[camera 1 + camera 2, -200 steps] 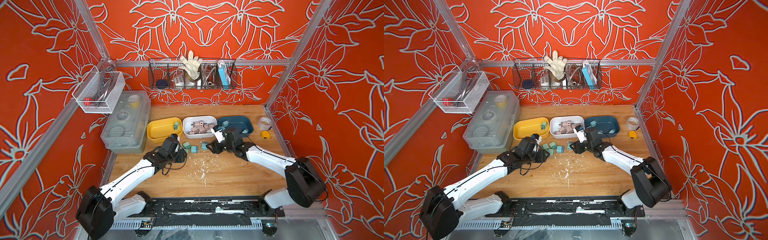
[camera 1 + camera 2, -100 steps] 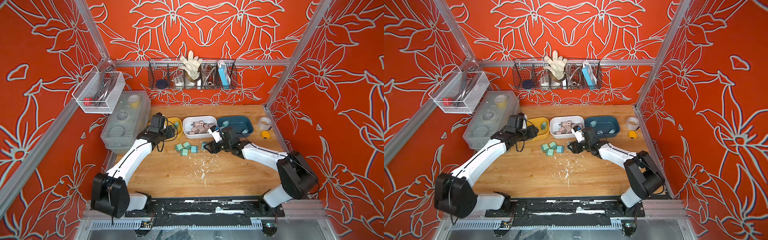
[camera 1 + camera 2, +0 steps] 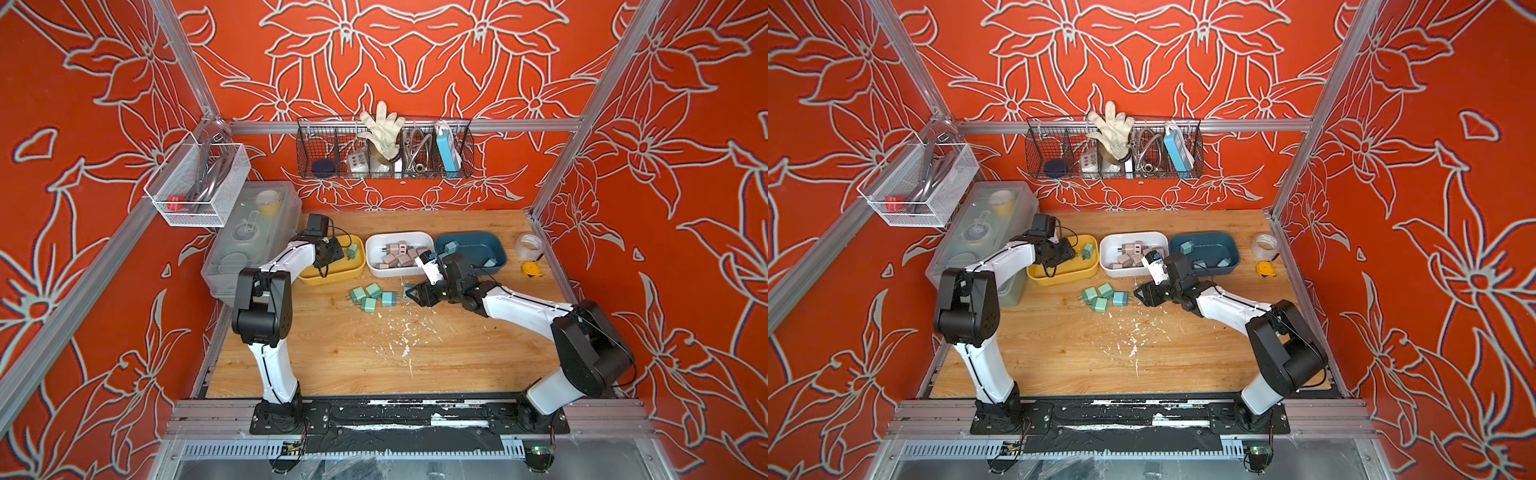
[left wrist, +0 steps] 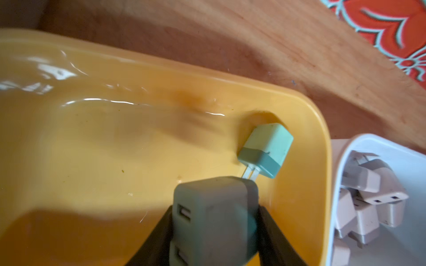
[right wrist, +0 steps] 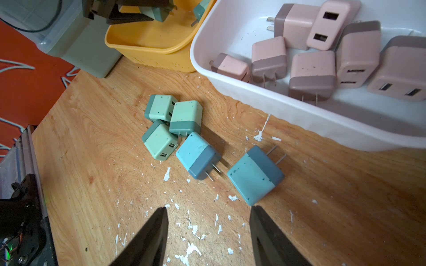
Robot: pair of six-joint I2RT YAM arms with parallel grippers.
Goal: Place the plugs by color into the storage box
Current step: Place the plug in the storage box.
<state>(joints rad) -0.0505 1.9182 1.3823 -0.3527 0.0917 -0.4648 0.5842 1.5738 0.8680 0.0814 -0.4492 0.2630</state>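
Hanging in left end effector [image 4: 215, 208] over yellow bin [image 4: 92, 149]: green plug [image 4: 214, 225].

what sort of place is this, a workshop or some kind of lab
Most likely a robot lab test booth, not a workshop: a wooden tabletop boxed in by orange floral panels on aluminium framing, a left arm and right arm bolted to a front rail, and a wire basket of props.

Orange floral walls [image 3: 415, 54], mint plugs [image 5: 185, 112], pink plugs [image 5: 312, 69]
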